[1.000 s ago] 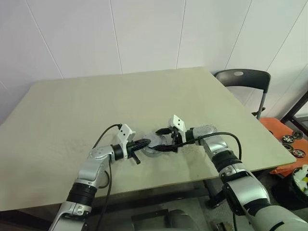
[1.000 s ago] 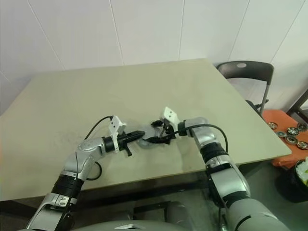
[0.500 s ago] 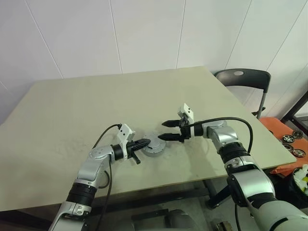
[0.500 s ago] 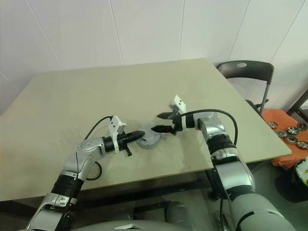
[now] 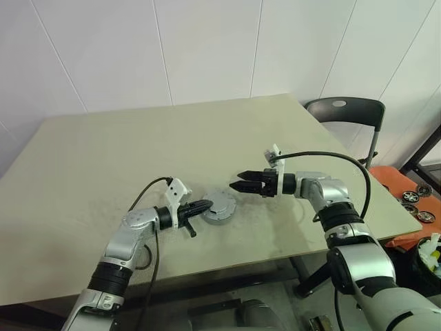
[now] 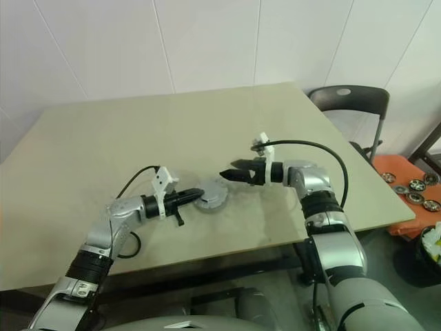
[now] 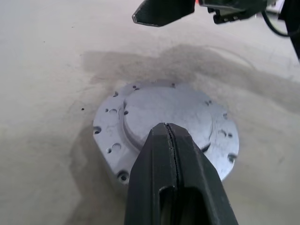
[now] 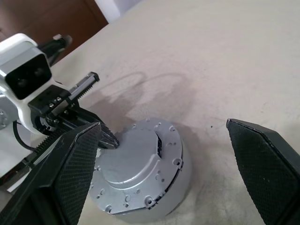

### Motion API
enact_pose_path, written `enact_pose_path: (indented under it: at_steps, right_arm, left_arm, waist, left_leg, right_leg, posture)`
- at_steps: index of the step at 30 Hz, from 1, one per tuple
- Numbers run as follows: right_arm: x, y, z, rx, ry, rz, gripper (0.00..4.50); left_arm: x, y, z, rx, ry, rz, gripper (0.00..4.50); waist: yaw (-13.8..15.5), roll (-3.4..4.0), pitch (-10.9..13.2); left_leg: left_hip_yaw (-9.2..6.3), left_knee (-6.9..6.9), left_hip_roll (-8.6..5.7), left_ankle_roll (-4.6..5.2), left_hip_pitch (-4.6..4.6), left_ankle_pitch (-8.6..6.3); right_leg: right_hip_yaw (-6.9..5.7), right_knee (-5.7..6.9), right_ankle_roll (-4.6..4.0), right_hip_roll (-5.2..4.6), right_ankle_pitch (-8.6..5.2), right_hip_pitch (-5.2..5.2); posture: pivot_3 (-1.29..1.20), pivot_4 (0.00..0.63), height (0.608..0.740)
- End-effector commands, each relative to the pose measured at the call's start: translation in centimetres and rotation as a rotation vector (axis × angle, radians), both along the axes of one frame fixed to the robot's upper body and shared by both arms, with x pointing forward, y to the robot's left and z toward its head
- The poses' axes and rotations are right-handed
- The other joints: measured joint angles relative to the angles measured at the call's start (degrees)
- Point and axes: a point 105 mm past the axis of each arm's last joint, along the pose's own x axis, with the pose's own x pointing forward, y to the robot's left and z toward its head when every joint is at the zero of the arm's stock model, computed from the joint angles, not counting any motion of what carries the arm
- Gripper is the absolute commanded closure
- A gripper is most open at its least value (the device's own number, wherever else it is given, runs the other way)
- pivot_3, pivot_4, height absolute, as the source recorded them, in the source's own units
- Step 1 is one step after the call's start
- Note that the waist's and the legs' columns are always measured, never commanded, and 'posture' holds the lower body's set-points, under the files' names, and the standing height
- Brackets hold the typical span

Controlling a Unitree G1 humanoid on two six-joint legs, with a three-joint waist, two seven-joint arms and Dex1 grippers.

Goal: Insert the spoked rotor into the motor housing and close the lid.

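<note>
Beige table [image 5: 103,158], lid [image 5: 221,205] hiding motor housing; left hand [image 5: 204,205] clenched, right hand [image 5: 238,182] released.

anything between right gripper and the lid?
Nothing: bare table separates the open right gripper from the lid, seen in the left eye view.

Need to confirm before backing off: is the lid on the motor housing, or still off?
On. The lid sits flat atop the motor housing; no windings or rotor show. Whether it is fully seated, cannot tell.
</note>
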Motion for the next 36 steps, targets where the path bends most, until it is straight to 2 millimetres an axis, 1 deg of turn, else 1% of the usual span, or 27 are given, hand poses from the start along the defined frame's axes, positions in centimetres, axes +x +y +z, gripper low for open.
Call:
enact_pose_path:
  at_steps: [1, 4, 8, 15, 18, 23, 25, 27, 30, 34, 36]
  right_arm:
    - [0.5, 0.6, 1.8, 0.028, -0.067, 0.001, 0.02]
    - [0.5, 0.7, 1.8, 0.029, -0.070, -0.005, 0.02]
    - [0.3, 1.0, 1.3, 0.017, -0.071, 0.004, 0.02]
    - [0.0, 1.1, 1.1, 0.008, -0.073, 0.014, 0.02]
    - [-0.2, 1.2, 1.0, 0.013, -0.067, 0.025, 0.02]
    - [-1.3, 1.4, 0.6, 0.006, -0.043, 0.084, 0.02]
    - [-1.5, 1.2, 0.8, 0.036, 0.008, 0.087, 0.02]
    - [-1.6, 0.9, 1.2, 0.102, 0.116, 0.072, 0.02]
    - [-1.5, 0.1, 0.4, 0.073, 0.212, 0.034, 0.02]
    - [-0.5, -1.5, 0.8, 0.065, 0.287, -0.038, 0.02]
    - [-0.5, -2.0, 0.7, 0.051, 0.319, -0.046, 0.02]
  left_arm:
    - [-1.2, 1.3, -3.7, 0.173, 0.066, -0.030, 4.50]
    - [-1.0, 1.6, -4.0, 0.220, 0.021, -0.045, 4.50]
    - [-0.8, 1.3, -3.6, 0.167, 0.035, -0.030, 4.50]
    - [-0.9, 1.1, -3.7, 0.161, 0.040, -0.033, 4.50]
    - [-0.6, 0.8, -3.1, 0.120, 0.041, -0.021, 4.50]
    - [-0.3, 0.3, -1.8, 0.022, 0.060, 0.004, 4.50]
    - [-0.2, 0.2, -1.6, -0.005, 0.074, 0.015, 4.50]
    - [-0.1, 0.2, -1.5, -0.015, 0.079, 0.021, 4.50]
    - [-0.1, 0.2, -1.5, -0.010, 0.078, 0.020, 4.50]
    - [-0.1, 0.2, -1.5, -0.008, 0.078, 0.019, 4.50]
    - [-0.2, 0.1, -1.5, -0.007, 0.079, 0.016, 4.50]
  waist:
    - [-0.1, 0.00, 0.0]
    - [-0.1, 0.00, 0.0]
    - [0.0, 0.00, 0.0]
    - [0.0, 0.00, 0.0]
    - [0.1, 0.00, 0.0]
    - [0.2, 0.00, 0.0]
    - [0.2, 0.01, 0.0]
    - [0.2, 0.01, 0.0]
    - [0.2, 0.02, 0.0]
    - [0.2, 0.03, 0.0]
    - [0.2, 0.03, 0.0]
  left_leg:
    - [0.01, 0.00, 0.00, 0.00, 0.00, 0.00]
    - [0.03, 0.00, 0.00, 0.00, 0.01, 0.00]
    - [0.02, 0.02, 0.00, 0.00, 0.01, 0.00]
    - [0.02, 0.03, 0.00, 0.00, 0.02, 0.00]
    - [0.02, 0.03, 0.00, 0.00, 0.01, 0.00]
    - [0.01, 0.04, 0.00, 0.00, -0.01, 0.00]
    - [0.02, 0.04, 0.00, 0.00, -0.02, 0.00]
    - [0.02, 0.06, -0.01, 0.00, -0.04, 0.00]
    - [0.01, 0.06, -0.01, 0.00, -0.04, 0.00]
    - [0.02, 0.06, -0.01, 0.00, -0.05, 0.00]
    - [0.02, 0.06, -0.02, 0.00, -0.06, 0.00]
  right_leg:
    - [0.01, 0.00, 0.00, 0.00, 0.00, 0.00]
    - [0.02, 0.00, 0.00, 0.00, 0.00, 0.00]
    - [0.02, 0.00, 0.00, 0.00, 0.00, 0.01]
    - [0.02, 0.01, 0.00, 0.00, 0.00, 0.02]
    - [0.02, 0.01, 0.00, 0.00, 0.00, 0.02]
    - [0.02, 0.01, 0.00, -0.01, 0.00, 0.01]
    - [0.01, 0.00, 0.00, -0.01, 0.00, 0.00]
    - [0.02, 0.01, 0.00, -0.02, 0.00, -0.01]
    - [0.01, 0.01, 0.00, -0.02, 0.00, -0.01]
    - [0.01, 0.00, 0.00, -0.02, 0.00, -0.02]
    - [0.01, 0.00, 0.00, -0.02, -0.01, -0.03]
  posture:
    - [0.00, 0.000, 0.740]
    - [0.00, 0.000, 0.740]
    - [0.00, 0.000, 0.740]
    - [0.00, 0.000, 0.740]
    - [0.00, 0.000, 0.740]
    - [0.00, 0.000, 0.740]
    - [0.00, 0.000, 0.740]
    - [0.00, 0.000, 0.740]
    - [0.00, 0.000, 0.740]
    - [0.00, 0.000, 0.740]
    - [0.00, 0.000, 0.740]
